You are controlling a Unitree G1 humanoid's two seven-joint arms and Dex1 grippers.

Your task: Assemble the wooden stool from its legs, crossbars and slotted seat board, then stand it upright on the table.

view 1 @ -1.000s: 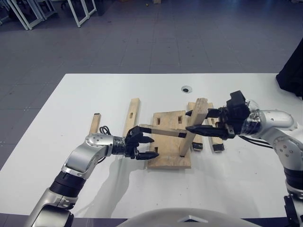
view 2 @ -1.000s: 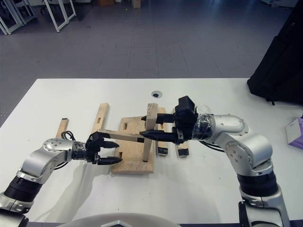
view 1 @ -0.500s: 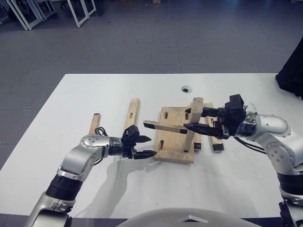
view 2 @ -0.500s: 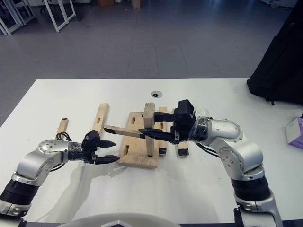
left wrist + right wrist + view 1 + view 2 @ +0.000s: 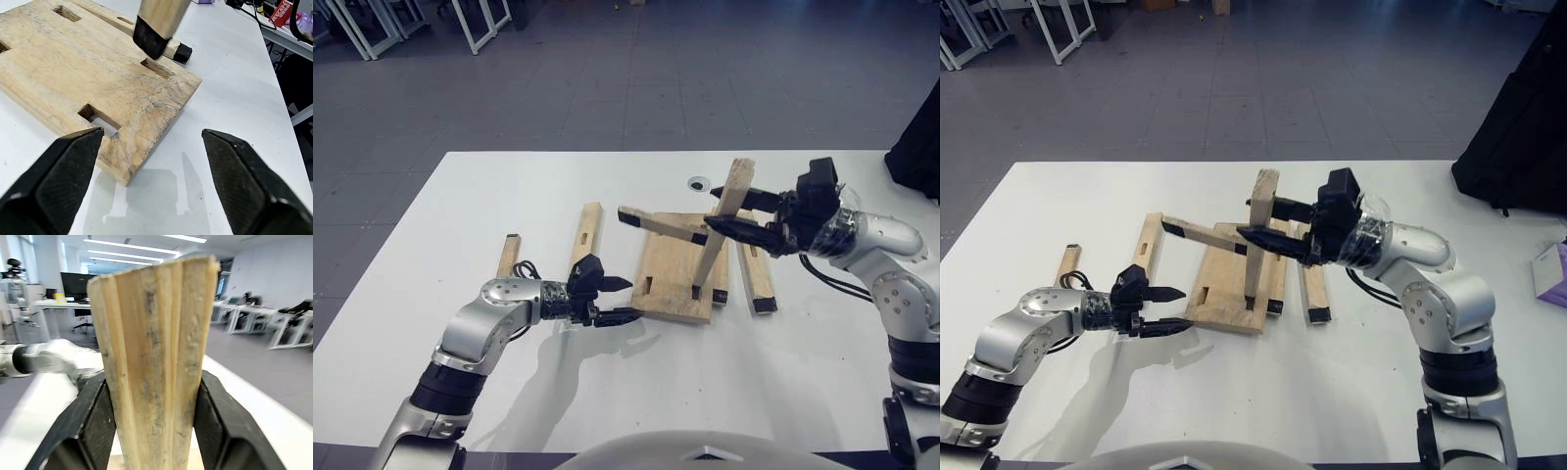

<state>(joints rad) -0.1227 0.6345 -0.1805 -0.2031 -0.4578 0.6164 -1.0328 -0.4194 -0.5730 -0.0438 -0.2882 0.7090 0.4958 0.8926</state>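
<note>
My right gripper clamped one leg, crossbar attached, foot above the seat board lying between my arms, while my left gripper gaped empty at its near-left corner and other pieces lay loose: assembly seemed barely begun.

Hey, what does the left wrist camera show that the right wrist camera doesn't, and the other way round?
Left wrist view: the slotted board lying flat on the table, with the open left end effector at its corner. Right wrist view: the right end effector clamped on the leg, with desks behind. Both: the leg; the left wrist view catches its black-capped foot near a board slot.
</note>
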